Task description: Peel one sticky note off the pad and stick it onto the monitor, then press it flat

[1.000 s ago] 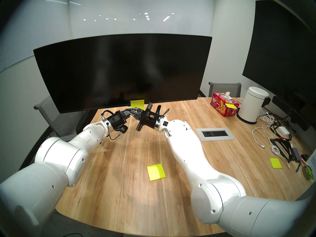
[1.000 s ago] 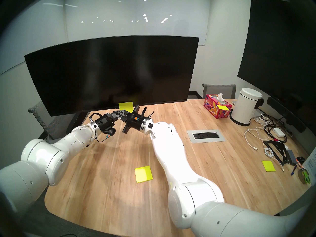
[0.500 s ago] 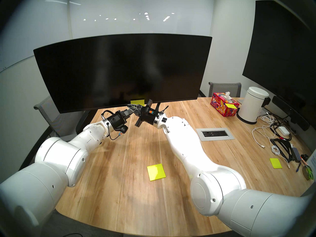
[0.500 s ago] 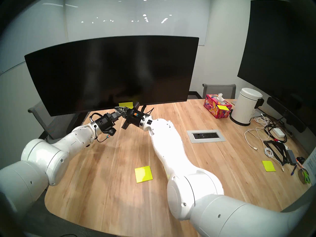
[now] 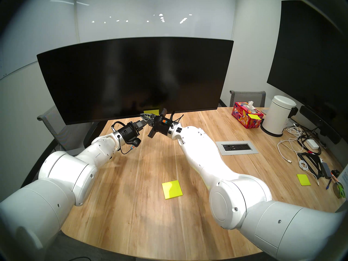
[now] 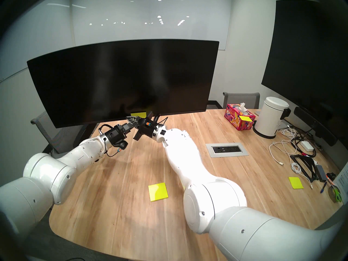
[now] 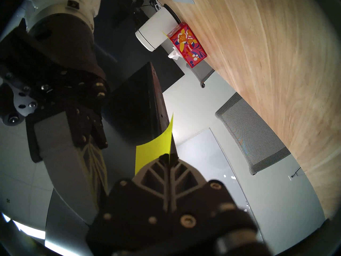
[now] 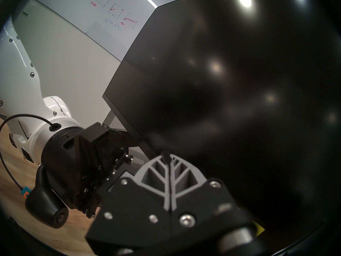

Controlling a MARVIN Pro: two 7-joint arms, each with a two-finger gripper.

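Observation:
The sticky note (image 5: 151, 111) is a neon yellow-green sheet at the bottom edge of the wide curved black monitor (image 5: 135, 76), near its middle. In the left wrist view my left gripper (image 7: 168, 156) is shut on the note (image 7: 153, 154), which curls up against the monitor's lower edge (image 7: 156, 102); whether it sticks there I cannot tell. My right gripper (image 5: 141, 115) is shut and empty. It crosses over the left fingers and points at the screen (image 8: 221, 83) just left of the note. The pad (image 5: 172, 189) lies on the table at front centre.
A loose yellow-green sheet (image 5: 303, 179) lies at the right by cables (image 5: 301, 147). A tissue box (image 5: 244, 119) with a small yellow note, a white bin (image 5: 278, 115), a table power outlet (image 5: 236, 147) and a big flat display (image 5: 310, 57) are on the right.
The right arm has pushed forward and left, bringing its shut fingers up in front of the note's lower part at the monitor's edge. The left arm has barely moved.

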